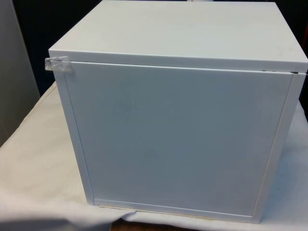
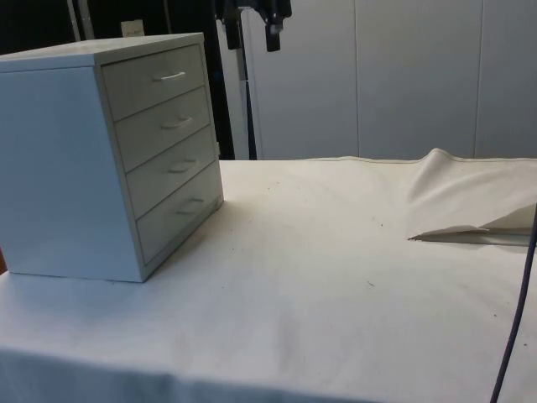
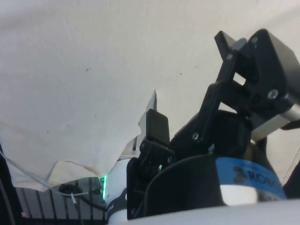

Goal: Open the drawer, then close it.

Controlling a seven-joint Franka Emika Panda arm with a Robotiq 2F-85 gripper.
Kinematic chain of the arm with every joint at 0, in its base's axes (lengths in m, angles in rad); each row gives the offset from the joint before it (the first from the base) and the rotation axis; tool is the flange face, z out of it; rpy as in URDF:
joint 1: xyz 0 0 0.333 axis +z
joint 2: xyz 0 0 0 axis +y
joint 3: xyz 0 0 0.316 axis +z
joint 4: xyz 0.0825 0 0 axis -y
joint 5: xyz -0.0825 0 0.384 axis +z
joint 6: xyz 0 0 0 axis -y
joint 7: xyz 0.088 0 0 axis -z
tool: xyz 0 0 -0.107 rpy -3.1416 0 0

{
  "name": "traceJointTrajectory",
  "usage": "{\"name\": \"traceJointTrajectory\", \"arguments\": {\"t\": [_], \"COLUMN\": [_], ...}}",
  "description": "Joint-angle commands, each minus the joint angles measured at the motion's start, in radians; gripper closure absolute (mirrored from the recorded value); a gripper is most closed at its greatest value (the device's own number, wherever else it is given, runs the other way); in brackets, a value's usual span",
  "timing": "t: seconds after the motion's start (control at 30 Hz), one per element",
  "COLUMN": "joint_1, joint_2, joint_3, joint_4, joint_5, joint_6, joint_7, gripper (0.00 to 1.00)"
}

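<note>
All four drawers (image 2: pixel 168 134) of the chest (image 2: pixel 109 151) sat shut while the claw (image 2: pixel 273 25), spread open and empty, hung high above the bench (image 2: pixel 336 269).

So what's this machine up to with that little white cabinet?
Nothing is being handled yet. The white four-drawer chest sits on the white cloth-covered table with all four drawers shut. The robot's black two-finger gripper hangs high above the table, off to the drawer side of the chest, touching nothing.
</note>
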Motion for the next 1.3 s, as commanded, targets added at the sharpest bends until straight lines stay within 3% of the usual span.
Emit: {"name": "traceJointTrajectory", "arguments": {"t": [0.0,0.07,0.33,0.63,0.87,0.9,0.97,1.13,1.17,1.27], "joint_1": [0.001,0.0,0.001,0.0,0.0,0.0,0.0,0.0,0.0,0.0], "joint_2": [-0.001,0.0,0.0,0.001,-0.002,0.001,-0.003,-0.004,0.001,-0.005], "joint_3": [-0.002,-0.001,-0.002,-0.001,-0.003,-0.002,-0.003,-0.004,-0.003,-0.004], "joint_4": [-0.006,-0.001,-0.007,-0.005,-0.018,-0.012,-0.028,-0.045,-0.037,-0.058], "joint_5": [0.004,0.001,0.007,0.004,0.004,0.004,0.003,0.002,0.004,0.001], "joint_6": [0.014,0.0,0.009,0.0,0.049,0.03,0.077,0.124,0.101,0.159], "joint_7": [-0.019,-0.014,-0.091,-0.138,-0.193,-0.189,-0.208,-0.228,-0.222,-0.241], "gripper": [0.0,0.0,0.0,0.0,0.0,0.0,0.0,0.0,0.0,0.0]}}
